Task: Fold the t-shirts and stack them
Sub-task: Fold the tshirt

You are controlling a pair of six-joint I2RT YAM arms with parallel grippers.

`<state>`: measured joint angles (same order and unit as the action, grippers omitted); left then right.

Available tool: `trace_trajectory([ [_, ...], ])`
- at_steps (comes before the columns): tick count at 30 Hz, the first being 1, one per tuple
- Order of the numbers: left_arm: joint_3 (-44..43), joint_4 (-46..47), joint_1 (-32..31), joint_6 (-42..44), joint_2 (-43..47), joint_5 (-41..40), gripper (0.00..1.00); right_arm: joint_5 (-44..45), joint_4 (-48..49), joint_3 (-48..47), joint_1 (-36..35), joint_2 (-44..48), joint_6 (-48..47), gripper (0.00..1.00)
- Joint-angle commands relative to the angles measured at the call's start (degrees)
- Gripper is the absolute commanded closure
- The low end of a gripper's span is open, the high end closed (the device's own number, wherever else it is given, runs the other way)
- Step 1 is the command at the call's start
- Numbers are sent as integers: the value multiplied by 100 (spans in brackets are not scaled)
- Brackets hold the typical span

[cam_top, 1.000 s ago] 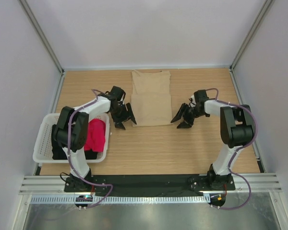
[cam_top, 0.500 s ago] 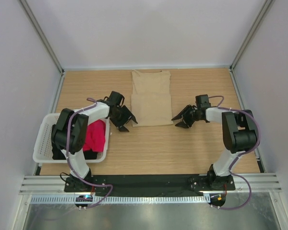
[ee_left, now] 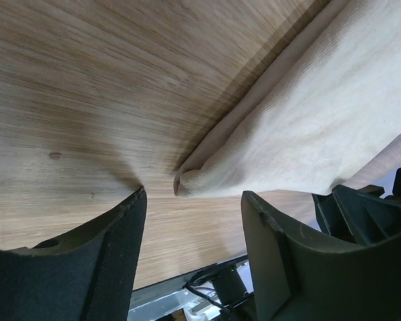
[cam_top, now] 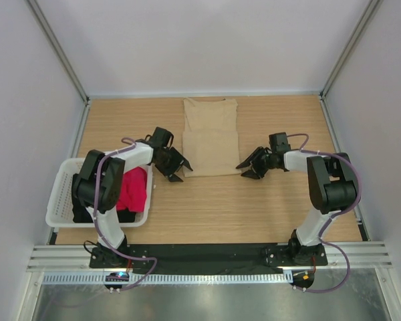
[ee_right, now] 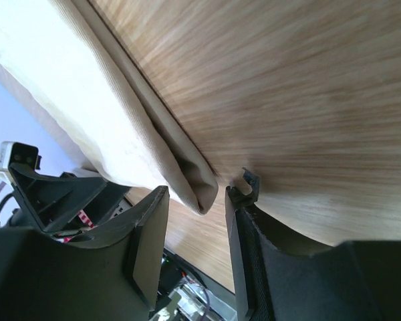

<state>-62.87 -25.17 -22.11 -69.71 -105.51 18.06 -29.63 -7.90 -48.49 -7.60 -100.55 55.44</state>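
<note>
Two tools are set at the near corners of the tan t-shirt [cam_top: 210,137], which lies flat at the middle of the desk [cam_top: 220,207] as a narrow, part-folded strip. From the top view, the left tool [cam_top: 180,168] stands at its near left corner and the right tool [cam_top: 246,170] at its near right corner. The red-pink t-shirt [cam_top: 132,189] and the black t-shirt [cam_top: 128,215] remain unfolded in the white basket [cam_top: 59,190] at the left. From the left wrist view, the fingers [ee_left: 107,254] are spread wide with the rolled corner of cloth between the tips; nothing is gripped. From the right wrist view, the fingers [ee_right: 147,234] stand at a narrower gap, with the layered corner entering it; whether cloth touches a pad cannot be told, and no pinch is evident. Assessment: the step in hand is taking hold of both near corners for the next fold of the tan shirt. The next move calls for each tool to advance slightly, pinch every layer at its corner, then lift and carry the near edge toward the collar end in step, so that the fold lands square.
</note>
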Motion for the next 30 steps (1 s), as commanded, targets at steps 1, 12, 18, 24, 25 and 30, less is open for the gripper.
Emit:
trace_trajectory([
  [1, -50, 100, -4, -86, -215, -58, 41, 326, -379, 120, -93, 141, -288, 53],
  [12, -287, -6, 5, 195, -444, -339, 59, 282, -370, 156, -137, 53, -393, 50],
  [18, -357, -14, 14, 326, -558, -357, 64, 370, -396, 112, -146, -34, -437, 50],
  [24, -401, -23, 13, 388, -602, -304, 67, 467, -353, 94, -207, -175, -429, 52],
  [25, -410, -23, 14, 397, -611, -286, 68, 475, -335, 85, -225, -201, -420, 53],
  [30, -428, -32, 5, 441, -655, -233, 73, 686, -256, -28, -216, -359, -411, 56],
])
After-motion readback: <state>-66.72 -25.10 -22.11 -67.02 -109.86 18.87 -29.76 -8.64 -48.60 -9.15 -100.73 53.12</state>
